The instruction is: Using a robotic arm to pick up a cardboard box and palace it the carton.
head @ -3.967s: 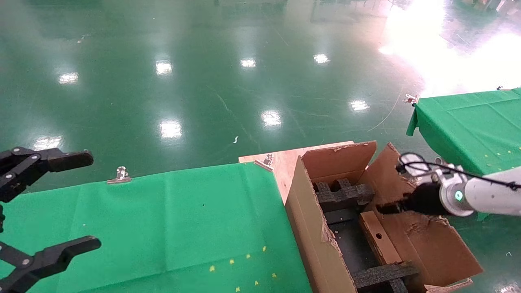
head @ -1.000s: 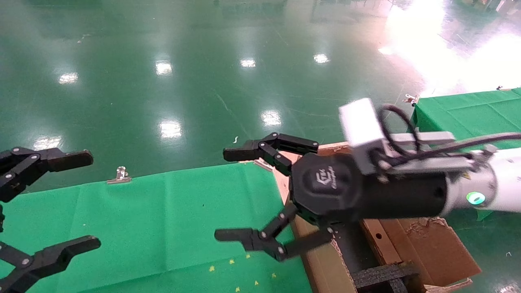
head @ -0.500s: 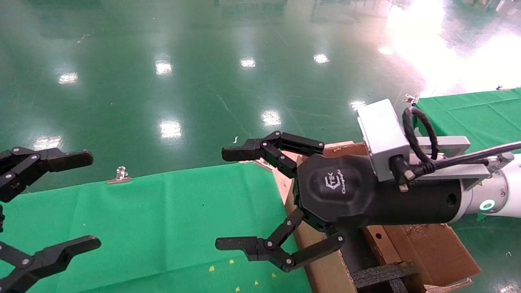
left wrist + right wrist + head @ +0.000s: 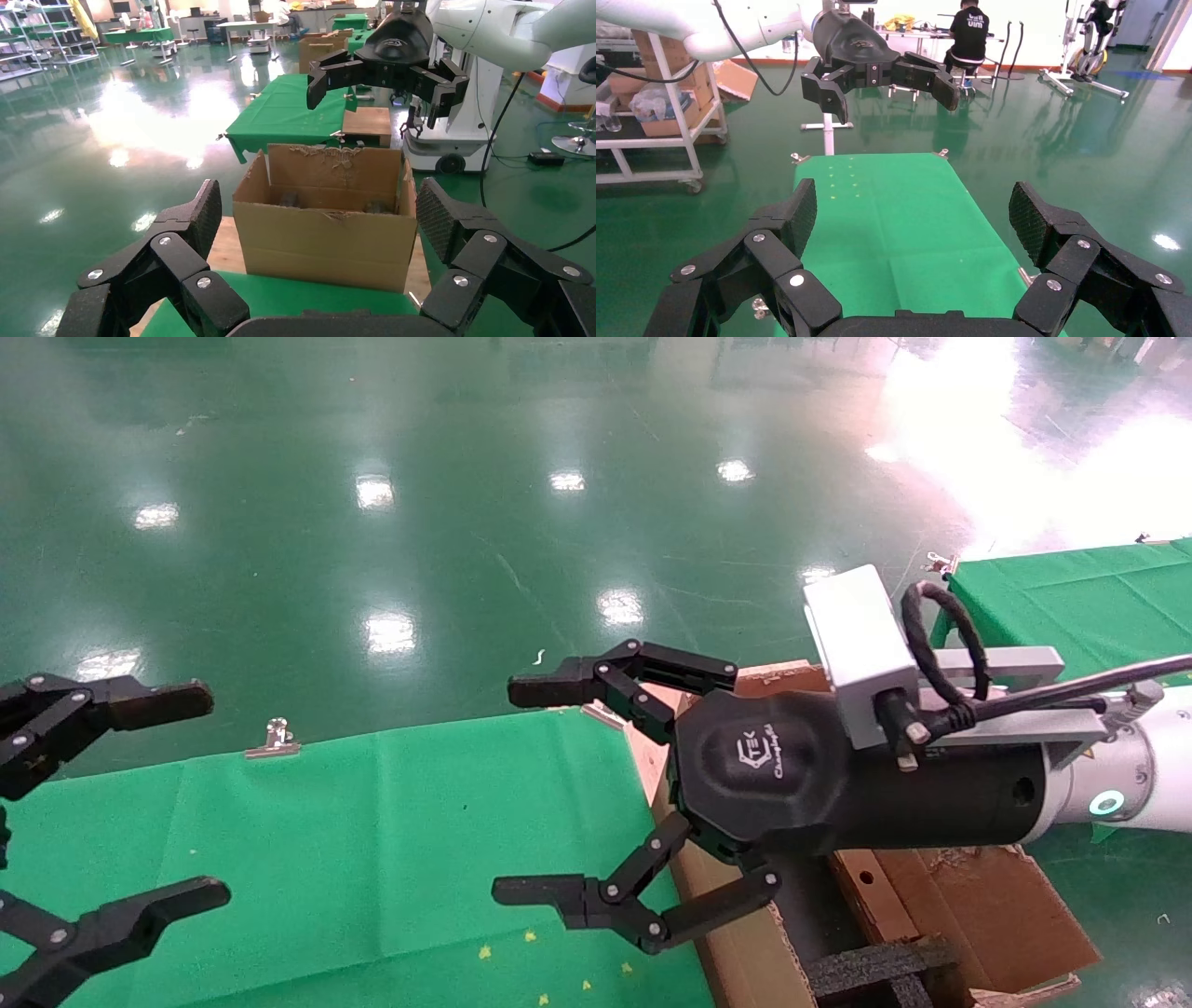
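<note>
The slim cardboard box (image 4: 872, 897) lies inside the carton (image 4: 987, 905), beside black foam inserts (image 4: 875, 971); a round hole shows on its narrow side. My right gripper (image 4: 527, 791), on the white robotic arm (image 4: 1159, 775), hovers open and empty above the carton's left wall and the green table's edge, well clear of the box. It also shows in the left wrist view as the right gripper (image 4: 385, 70) high over the carton (image 4: 327, 225). My left gripper (image 4: 196, 794) stays parked at the far left, open and empty.
A green-clothed table (image 4: 372, 840) fills the near left, held by metal clips (image 4: 276, 738). The carton rests on a wooden board (image 4: 643, 710). A second green table (image 4: 1080, 617) stands at the right. Glossy green floor lies beyond.
Four seconds ago my right gripper was low inside the carton by the box. It has since risen and swung left, spread open. The box stays in the carton. The left arm is still.
</note>
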Tool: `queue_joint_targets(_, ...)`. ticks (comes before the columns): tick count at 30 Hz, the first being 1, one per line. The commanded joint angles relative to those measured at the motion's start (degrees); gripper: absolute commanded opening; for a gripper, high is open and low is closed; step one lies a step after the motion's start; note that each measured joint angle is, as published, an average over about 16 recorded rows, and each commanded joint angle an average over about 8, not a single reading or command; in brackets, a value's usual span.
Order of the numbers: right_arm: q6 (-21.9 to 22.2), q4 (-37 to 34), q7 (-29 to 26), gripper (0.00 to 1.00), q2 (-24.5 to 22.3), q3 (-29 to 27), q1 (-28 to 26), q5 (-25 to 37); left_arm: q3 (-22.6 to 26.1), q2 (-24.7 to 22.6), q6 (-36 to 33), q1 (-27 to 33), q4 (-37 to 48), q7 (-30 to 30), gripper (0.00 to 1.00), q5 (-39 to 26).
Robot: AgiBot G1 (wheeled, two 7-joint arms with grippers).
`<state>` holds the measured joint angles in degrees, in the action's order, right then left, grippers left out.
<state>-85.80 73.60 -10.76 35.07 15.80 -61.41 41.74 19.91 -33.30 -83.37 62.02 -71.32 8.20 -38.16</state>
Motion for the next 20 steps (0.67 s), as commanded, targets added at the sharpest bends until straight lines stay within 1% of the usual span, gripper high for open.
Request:
queue_joint_targets(1,0.1,0.0,0.0,1.00,0.0,0.1,-0.1,0.1,0.0,0.0,0.0,0.0,0.0,0.0,1.00,0.0)
queue_joint_targets(20,0.2,0.0,-0.1,1.00,-0.1,0.4,-0.3,0.2,0.0,0.0,0.0,0.0,0.0,0.0,1.00,0.0)
